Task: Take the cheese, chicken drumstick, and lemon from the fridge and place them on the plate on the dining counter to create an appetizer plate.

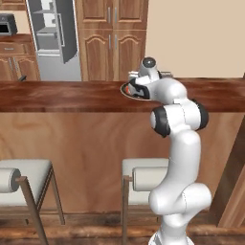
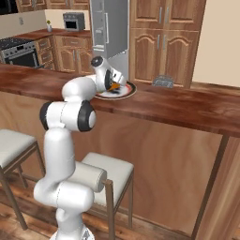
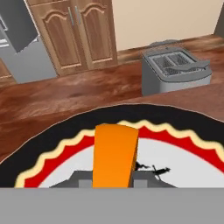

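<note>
My gripper is shut on the cheese, an orange wedge standing upright between the fingers. It hangs low over the plate, which has a dark rim, a red and cream wavy ring and a pale centre. The plate lies on the dining counter, with the gripper reaching in from the right. From the other side the cheese shows orange under the hand, above the plate. The fridge stands behind with its door open. Whether the cheese touches the plate I cannot tell.
A grey metal box with wire baskets stands past the counter's far edge, to the plate's right. Two padded stools stand against the counter's near side, by my base. Wooden cupboards line the back wall.
</note>
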Tool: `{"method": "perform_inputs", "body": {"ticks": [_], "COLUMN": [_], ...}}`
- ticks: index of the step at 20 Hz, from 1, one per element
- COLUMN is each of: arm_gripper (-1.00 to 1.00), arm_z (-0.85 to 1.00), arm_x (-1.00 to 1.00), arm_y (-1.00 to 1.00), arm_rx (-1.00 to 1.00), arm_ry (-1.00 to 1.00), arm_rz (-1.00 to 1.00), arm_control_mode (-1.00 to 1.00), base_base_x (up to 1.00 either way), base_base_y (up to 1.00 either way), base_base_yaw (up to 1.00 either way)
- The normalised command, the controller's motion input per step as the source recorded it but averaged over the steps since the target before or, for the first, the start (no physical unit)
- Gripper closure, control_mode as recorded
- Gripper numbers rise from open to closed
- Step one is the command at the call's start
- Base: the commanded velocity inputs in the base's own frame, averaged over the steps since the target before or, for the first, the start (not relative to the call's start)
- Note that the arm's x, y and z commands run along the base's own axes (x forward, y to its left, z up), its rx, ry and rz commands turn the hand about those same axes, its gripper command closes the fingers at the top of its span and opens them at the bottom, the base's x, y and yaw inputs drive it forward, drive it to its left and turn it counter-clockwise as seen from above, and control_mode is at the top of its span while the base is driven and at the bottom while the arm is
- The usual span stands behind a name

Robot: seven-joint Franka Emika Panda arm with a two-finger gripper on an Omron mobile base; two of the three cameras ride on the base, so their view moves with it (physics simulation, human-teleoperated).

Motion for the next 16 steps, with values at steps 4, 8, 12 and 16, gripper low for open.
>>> {"method": "perform_inputs", "body": {"ticks": [4,8,12,16], "arm_gripper": [-1.00,-1.00,-1.00,-1.00], "arm_z": [-0.03,0.07,0.48,0.61], "arm_x": [-0.03,-0.36,-0.64,-1.00], "arm_y": [-0.03,-0.11,-0.01,0.01], "arm_rx": [0.00,0.00,0.00,0.01], "arm_ry": [0.00,-0.03,-0.11,-0.23], "arm_rz": [0.00,0.00,0.00,0.00], "arm_control_mode": [-1.00,-1.00,-1.00,-1.00], "base_base_x": [0.00,0.00,0.00,0.00], "base_base_y": [0.00,0.00,0.00,0.00], "base_base_yaw": [0.00,0.00,0.00,0.00]}}
